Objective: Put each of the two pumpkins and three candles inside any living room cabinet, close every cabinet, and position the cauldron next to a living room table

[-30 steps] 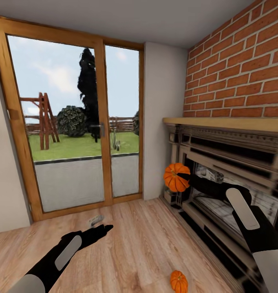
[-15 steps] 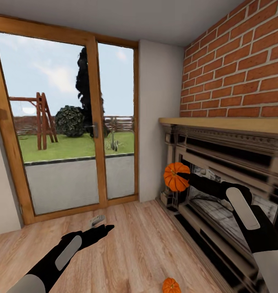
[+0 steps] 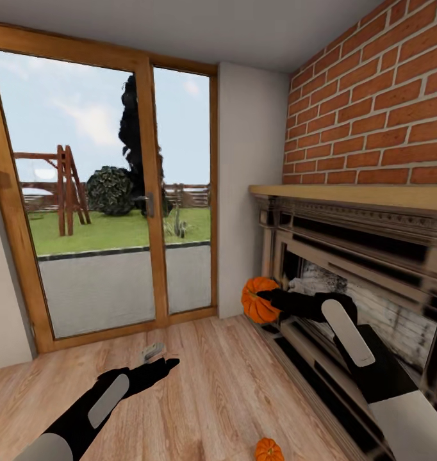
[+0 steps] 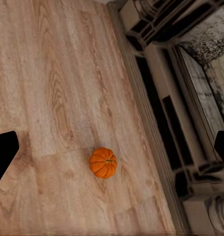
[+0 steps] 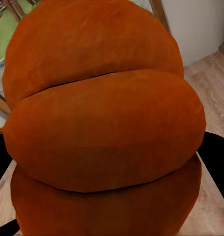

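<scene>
Your right gripper (image 3: 264, 298) is gripping 1 pumpkin (image 3: 258, 299) in the air, its fingers clamped on it, just in front of the fireplace (image 3: 366, 269) w/ its wood mantel (image 3: 346, 194). In the right wrist view that pumpkin (image 5: 104, 123) is bulging close to the lens. Your left gripper (image 3: 166, 364) is hovering over the wood floor (image 3: 199, 390), fingers spread wide, holding nothing. The 2nd pumpkin (image 3: 269, 449) is sitting upright on the floor near the hearth edge; the left wrist view is showing it (image 4: 103, 162) betw. the fingers, well below them. Glass patio doors (image 3: 109, 211) are standing ahead.
</scene>
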Controlling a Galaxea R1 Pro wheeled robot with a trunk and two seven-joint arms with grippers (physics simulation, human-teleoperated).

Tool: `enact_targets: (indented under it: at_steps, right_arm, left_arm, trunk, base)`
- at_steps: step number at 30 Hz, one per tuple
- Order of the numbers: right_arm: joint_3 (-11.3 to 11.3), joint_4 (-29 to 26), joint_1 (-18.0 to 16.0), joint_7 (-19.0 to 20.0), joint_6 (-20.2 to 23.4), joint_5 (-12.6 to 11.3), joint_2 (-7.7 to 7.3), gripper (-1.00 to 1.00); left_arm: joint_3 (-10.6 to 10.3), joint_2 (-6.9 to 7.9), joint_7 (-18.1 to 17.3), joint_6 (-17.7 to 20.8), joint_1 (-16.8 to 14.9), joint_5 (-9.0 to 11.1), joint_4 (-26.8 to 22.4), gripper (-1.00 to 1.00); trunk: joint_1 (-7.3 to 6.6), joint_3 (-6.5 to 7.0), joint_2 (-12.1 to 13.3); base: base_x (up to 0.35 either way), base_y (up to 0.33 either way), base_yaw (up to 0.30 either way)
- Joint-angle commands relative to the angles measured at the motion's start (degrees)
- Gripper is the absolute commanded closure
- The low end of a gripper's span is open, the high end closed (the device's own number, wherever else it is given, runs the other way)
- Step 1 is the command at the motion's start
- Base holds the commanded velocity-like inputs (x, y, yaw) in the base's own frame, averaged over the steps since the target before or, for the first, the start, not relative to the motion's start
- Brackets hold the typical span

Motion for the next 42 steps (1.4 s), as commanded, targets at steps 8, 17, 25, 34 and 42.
enact_targets:
  at_steps: [8, 17, 25, 34, 42]
  right_arm:
    - [0.87, -2.49, -0.19, -1.44, -0.09, 0.53, 0.69, 1.00]
    - [0.92, -9.21, -0.19, -1.23, 0.25, 0.30, 0.64, 1.00]
    - [1.06, -10.29, -0.19, -0.12, 0.62, -0.24, 0.74, 1.00]
    - [2.67, -10.21, -0.19, -0.06, 0.56, 0.00, 0.74, 1.00]
    - [2.76, -10.43, -0.19, 0.09, 0.57, -0.01, 0.74, 1.00]
  left_arm:
    - [-0.38, -2.12, -4.24, 0.08, -0.05, 0.40, 6.24, -1.00]
    - [-2.68, -4.15, -7.39, -1.49, 0.14, -0.26, 13.35, -1.00]
    - [-4.51, -7.49, -7.54, -8.06, 0.22, -0.23, 19.47, -1.00]
    - [-4.76, -7.56, -10.87, -8.84, 0.22, -0.29, 19.73, -1.00]
    - [-4.86, -7.53, -11.41, -8.85, 0.22, -0.31, 19.75, -1.00]
  trunk:
    - [0.00, -0.07, -0.04]
    - [0.00, -0.07, -0.04]
    - [0.88, -0.79, -1.65]
    - [2.85, -2.41, -5.26]
    - [4.61, -3.84, -8.47]
  base:
    - [0.000, 0.000, 0.000]
    - [0.000, 0.000, -0.003]
    - [0.000, 0.000, -0.046]
    - [0.000, 0.000, -0.001]
    - [0.000, 0.000, 0.000]
